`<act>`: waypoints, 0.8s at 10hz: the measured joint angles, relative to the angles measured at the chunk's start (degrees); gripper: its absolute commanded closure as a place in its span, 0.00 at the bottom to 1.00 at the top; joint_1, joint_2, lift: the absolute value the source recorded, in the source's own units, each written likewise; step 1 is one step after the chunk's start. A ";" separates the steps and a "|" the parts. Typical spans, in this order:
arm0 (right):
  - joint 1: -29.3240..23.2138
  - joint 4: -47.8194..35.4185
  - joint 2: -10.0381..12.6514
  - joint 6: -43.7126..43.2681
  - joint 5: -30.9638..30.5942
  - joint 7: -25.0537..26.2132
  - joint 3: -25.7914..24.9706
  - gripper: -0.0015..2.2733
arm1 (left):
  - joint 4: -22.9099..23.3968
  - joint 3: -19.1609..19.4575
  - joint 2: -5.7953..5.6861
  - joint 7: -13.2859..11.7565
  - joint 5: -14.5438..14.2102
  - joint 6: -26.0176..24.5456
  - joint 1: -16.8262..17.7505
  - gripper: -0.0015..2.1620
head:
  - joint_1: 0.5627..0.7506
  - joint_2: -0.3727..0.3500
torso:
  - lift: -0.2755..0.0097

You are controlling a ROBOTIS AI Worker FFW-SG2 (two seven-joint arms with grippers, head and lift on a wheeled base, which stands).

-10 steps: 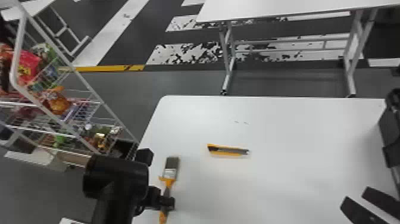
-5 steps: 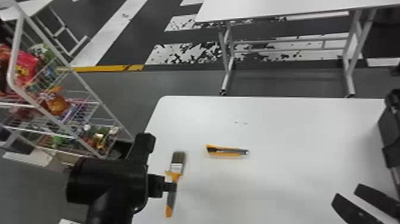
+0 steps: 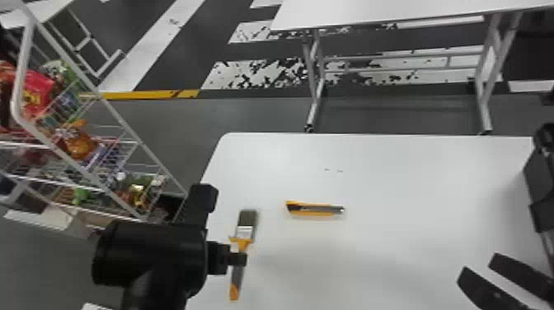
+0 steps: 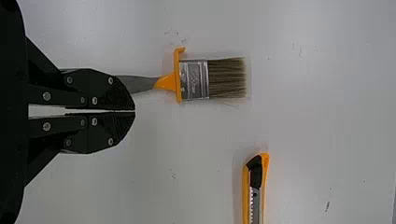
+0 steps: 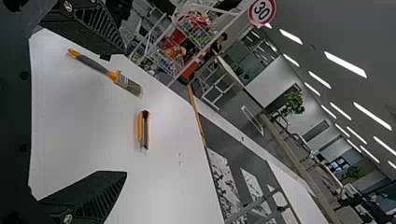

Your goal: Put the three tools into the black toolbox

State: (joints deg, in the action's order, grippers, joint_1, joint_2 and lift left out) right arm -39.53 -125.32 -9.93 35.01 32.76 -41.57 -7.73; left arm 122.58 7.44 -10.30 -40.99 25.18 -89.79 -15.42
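Note:
A paintbrush with an orange and grey handle [image 3: 235,284] lies on the white table at its left side, bristles towards the far edge. Over its handle is my left gripper [image 3: 237,259]. In the left wrist view the fingers of my left gripper [image 4: 135,111] are pressed together and partly cover the handle of the brush [image 4: 194,79]. A yellow utility knife [image 3: 315,209] lies crosswise to the right of the brush. At the lower right, my right gripper [image 3: 480,264] is open and empty; the right wrist view also has my right gripper [image 5: 116,113], its fingers wide apart.
A black object [image 3: 540,181] stands at the table's right edge; whether it is the toolbox or part of my arm, I cannot tell. Left of the table [image 3: 391,160] is a wire rack [image 3: 136,144] with packaged goods. A second white table [image 3: 371,12] stands beyond.
The brush has shifted slightly to the right. My left gripper has moved a little forward and right over its handle, while the right gripper has moved slightly left and forward. The knife lies nearly as before.

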 measured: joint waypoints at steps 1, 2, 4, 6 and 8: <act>0.15 -0.01 0.00 0.09 -0.17 0.26 0.05 0.04 | 0.12 0.31 -0.05 -0.66 0.04 0.00 -0.01 0.02 | 0.70 1.00 | 0.79; 0.24 0.00 -0.02 0.11 -0.32 0.36 0.08 0.04 | 0.20 0.69 -0.10 -0.67 0.04 0.00 -0.07 0.02 | 0.70 1.00 | 0.79; 0.26 0.08 -0.13 0.11 -0.34 0.27 0.05 0.04 | -0.88 1.15 -0.16 1.12 0.05 0.00 0.18 0.03 | 0.70 1.00 | 0.79; 0.11 0.10 -0.17 0.11 -0.28 0.15 -0.17 0.04 | -3.71 1.15 -0.11 1.32 0.05 0.00 0.88 0.03 | 0.70 1.00 | 0.79; -0.10 0.20 -0.18 -0.03 -0.29 0.08 -0.35 0.04 | -7.03 1.19 -0.07 2.11 -0.29 0.00 1.15 0.03 | 0.70 1.00 | 0.79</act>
State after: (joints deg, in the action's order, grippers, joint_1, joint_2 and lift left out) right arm -39.64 -125.11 -10.11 34.98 32.47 -41.49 -8.08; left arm 115.55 8.64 -10.37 -38.89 24.89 -89.79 -14.26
